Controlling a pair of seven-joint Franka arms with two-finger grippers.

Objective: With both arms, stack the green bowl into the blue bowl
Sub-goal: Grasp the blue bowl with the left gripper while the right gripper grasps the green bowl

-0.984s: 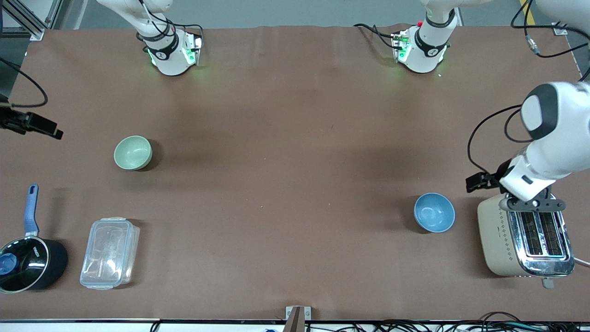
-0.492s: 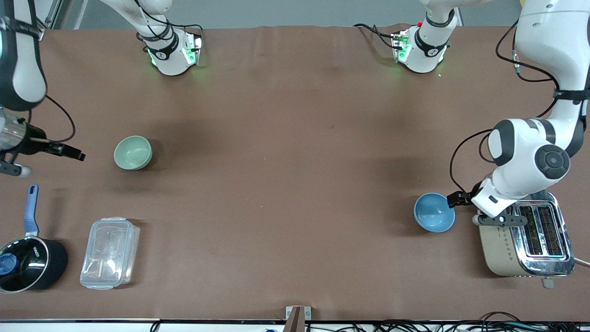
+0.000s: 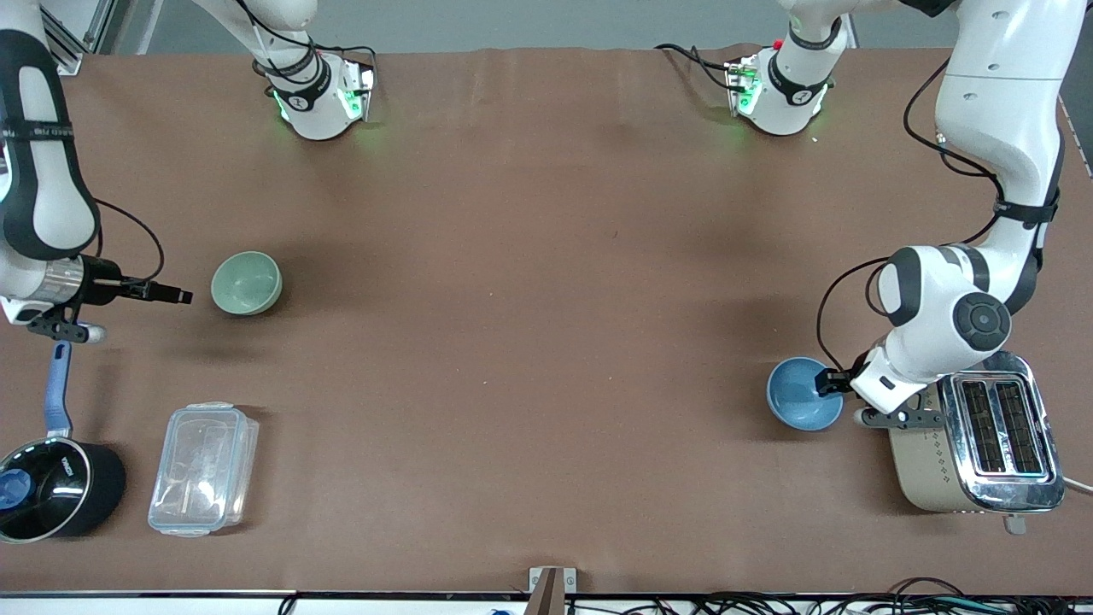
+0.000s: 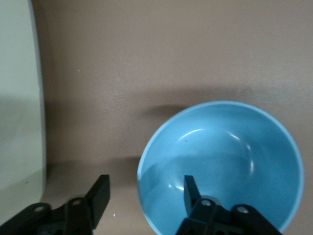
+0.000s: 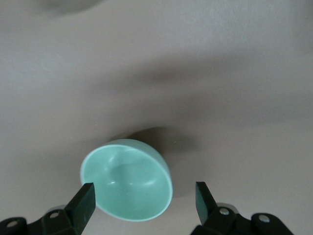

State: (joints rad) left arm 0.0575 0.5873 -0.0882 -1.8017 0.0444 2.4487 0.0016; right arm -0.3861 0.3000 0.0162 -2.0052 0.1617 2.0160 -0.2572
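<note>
The pale mint-green bowl [image 3: 247, 283] stands upright on the brown table toward the right arm's end. My right gripper [image 3: 173, 295] is open, still well above the table, to the side of it and a little apart. In the right wrist view the green bowl [image 5: 127, 178] lies just ahead, between the two spread fingers, and my right gripper [image 5: 145, 197] is empty. The sky-blue bowl [image 3: 803, 394] stands toward the left arm's end, next to the toaster. My left gripper [image 3: 832, 383] is open at its rim. In the left wrist view my left gripper [image 4: 145, 192] straddles the blue bowl's [image 4: 220, 156] rim, one finger [image 4: 191, 188] over the inside, one outside.
A beige and chrome toaster [image 3: 973, 436] stands right beside the blue bowl; its pale side shows in the left wrist view [image 4: 19, 122]. A black saucepan with a blue handle [image 3: 51, 487] and a clear lidded container [image 3: 203, 468] sit nearer the front camera than the green bowl.
My left gripper has come off the toaster's top down to the blue bowl's rim. My right arm has swung in from the table's end, bringing its gripper up beside the green bowl.
</note>
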